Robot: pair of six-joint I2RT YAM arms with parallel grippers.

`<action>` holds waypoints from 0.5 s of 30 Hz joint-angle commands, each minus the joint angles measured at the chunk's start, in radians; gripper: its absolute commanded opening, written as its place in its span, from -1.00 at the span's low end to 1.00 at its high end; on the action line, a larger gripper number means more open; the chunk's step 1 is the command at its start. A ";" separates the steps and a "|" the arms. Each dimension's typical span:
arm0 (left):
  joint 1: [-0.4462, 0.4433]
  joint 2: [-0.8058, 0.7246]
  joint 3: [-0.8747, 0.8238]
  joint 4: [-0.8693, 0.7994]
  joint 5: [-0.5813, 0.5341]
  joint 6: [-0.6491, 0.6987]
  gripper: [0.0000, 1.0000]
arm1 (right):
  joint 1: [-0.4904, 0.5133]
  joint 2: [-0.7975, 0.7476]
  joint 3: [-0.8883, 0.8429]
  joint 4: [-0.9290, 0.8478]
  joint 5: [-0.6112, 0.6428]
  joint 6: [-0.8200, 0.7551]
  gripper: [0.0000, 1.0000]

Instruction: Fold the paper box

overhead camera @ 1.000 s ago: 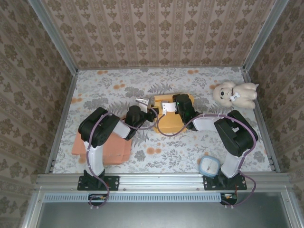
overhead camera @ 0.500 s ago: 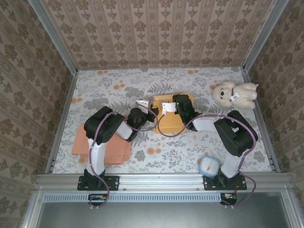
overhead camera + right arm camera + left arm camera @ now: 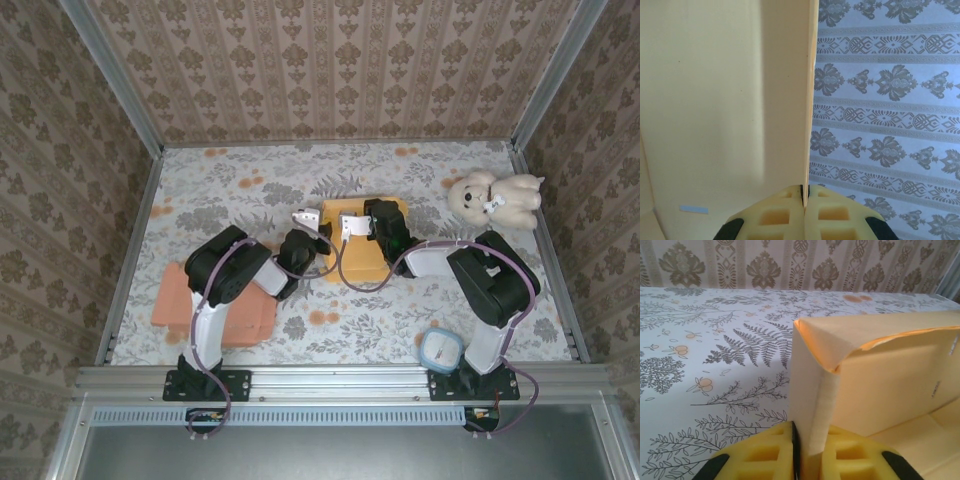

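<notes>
The yellow paper box (image 3: 362, 258) lies partly raised in the middle of the table, between my two grippers. My left gripper (image 3: 316, 227) is at the box's left side. In the left wrist view its yellow pads (image 3: 765, 455) press on an upright corner wall of the box (image 3: 890, 385), so this gripper (image 3: 810, 457) is shut on it. My right gripper (image 3: 344, 227) reaches in from the right. In the right wrist view it (image 3: 805, 195) is shut on the thin edge of a raised box panel (image 3: 715, 100).
A cream teddy bear (image 3: 497, 197) sits at the back right. An orange pad (image 3: 215, 305) lies under my left arm. A round blue-rimmed container (image 3: 441, 349) stands by the right base. Patterned walls enclose the floral table (image 3: 250, 185).
My left gripper has stayed at the box's left wall and closed its jaws on it. The right gripper has kept its hold and place.
</notes>
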State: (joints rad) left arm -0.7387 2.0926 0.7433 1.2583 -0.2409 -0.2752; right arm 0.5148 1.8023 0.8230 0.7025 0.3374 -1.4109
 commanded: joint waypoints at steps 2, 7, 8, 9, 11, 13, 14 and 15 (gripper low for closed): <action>-0.062 0.006 0.039 -0.013 -0.202 0.011 -0.99 | 0.021 0.040 -0.033 -0.050 -0.042 0.041 -1.00; -0.126 -0.006 0.085 -0.114 -0.416 0.047 -1.00 | 0.025 0.043 -0.035 -0.045 -0.034 0.051 -1.00; -0.133 -0.007 0.099 -0.136 -0.439 0.053 -1.00 | 0.027 0.043 -0.036 -0.039 -0.030 0.053 -1.00; -0.137 -0.006 0.108 -0.154 -0.454 0.053 -1.00 | 0.030 0.044 -0.038 -0.036 -0.026 0.056 -1.00; -0.143 -0.005 0.124 -0.172 -0.468 0.055 -1.00 | 0.035 0.043 -0.042 -0.034 -0.025 0.066 -1.00; -0.146 -0.004 0.127 -0.164 -0.461 0.058 -1.00 | 0.040 0.045 -0.045 -0.029 -0.025 0.079 -1.00; -0.149 -0.001 0.128 -0.155 -0.452 0.064 -1.00 | 0.043 0.048 -0.049 -0.023 -0.026 0.085 -1.00; -0.151 0.001 0.128 -0.147 -0.441 0.069 -1.00 | 0.048 0.049 -0.051 -0.016 -0.026 0.090 -1.00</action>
State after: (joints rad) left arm -0.8696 2.0937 0.8291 1.1057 -0.6353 -0.2531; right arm 0.5167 1.8061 0.8043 0.7418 0.3359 -1.3834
